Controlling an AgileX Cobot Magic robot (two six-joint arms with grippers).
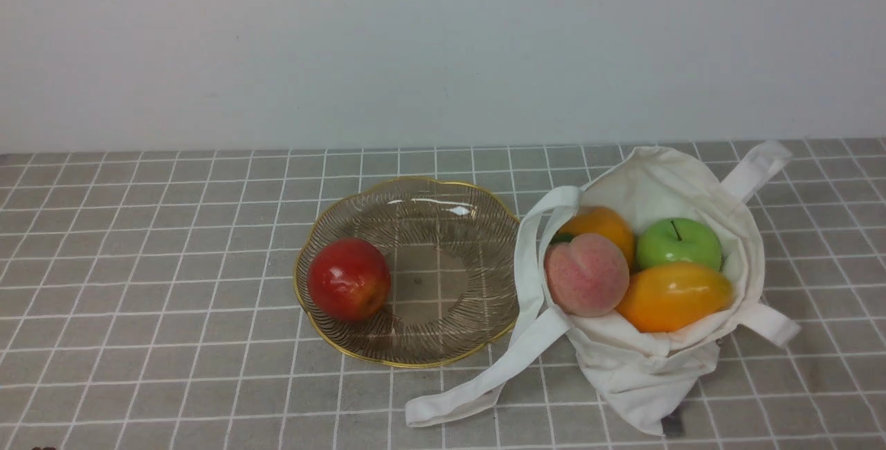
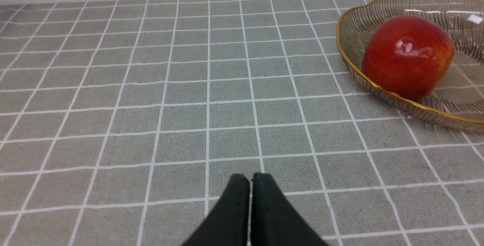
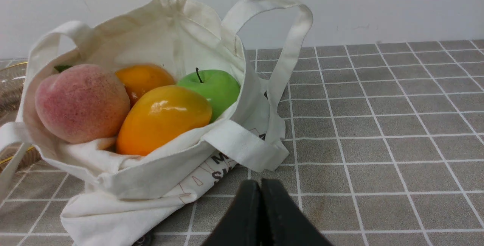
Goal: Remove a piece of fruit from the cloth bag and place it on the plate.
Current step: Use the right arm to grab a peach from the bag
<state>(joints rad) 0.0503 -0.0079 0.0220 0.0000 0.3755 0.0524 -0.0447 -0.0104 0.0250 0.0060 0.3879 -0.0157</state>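
- Off-white cloth bag (image 1: pixel 623 360), wide open on the right of your front view, holds four fruits: the pale-pink peach (image 1: pixel 587 275) at its left side, a green apple (image 1: pixel 679 249) toward the right, an orange-yellow mango (image 1: pixel 675 296) on the near side, and an orange fruit (image 1: pixel 603 228) on the far side, partly hidden by the peach.
- Left of the bag you have the clear brownish plate (image 1: pixel 422 341) with its wavy gold rim; a glossy red apple (image 1: pixel 349 280) sits in its left part. One bag strap (image 1: pixel 477 389) trails across the checked cloth (image 1: pixel 173 367), on the near side of the plate.
- Your left wrist view shows the left gripper (image 2: pixel 251 179) with its tips together and nothing between them, and part of the plate with the red apple.
- Your right wrist view shows the right gripper (image 3: pixel 261 185) closed too, gripping nothing; the peach lies in the bag, its small green leaf (image 3: pixel 62 68) showing, and dark printing marks the bag's outside.
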